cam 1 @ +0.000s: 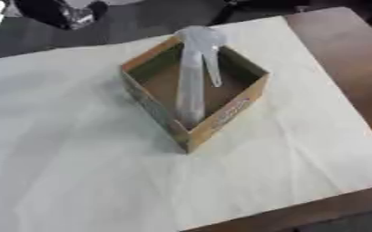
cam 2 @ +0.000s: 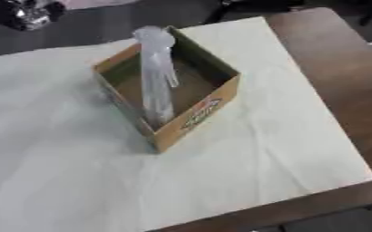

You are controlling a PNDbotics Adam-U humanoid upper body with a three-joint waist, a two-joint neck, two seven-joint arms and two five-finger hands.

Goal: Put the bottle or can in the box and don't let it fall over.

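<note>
An open cardboard box [cam 1: 229, 115] with yellow-brown sides stands on the white cloth, one corner turned toward me. A tall clear plastic bottle [cam 1: 192, 77] stands upright inside it, near the front corner, with its pale top [cam 2: 153, 35] rising well above the rim. A lighter strip shows beside the bottle; I cannot tell what it is. My left gripper appears at the top left of both views.
White cloth [cam 1: 70, 149] covers most of a brown wooden table [cam 2: 332, 54], bare along the right and front edges. Dark floor lies beyond the far edge.
</note>
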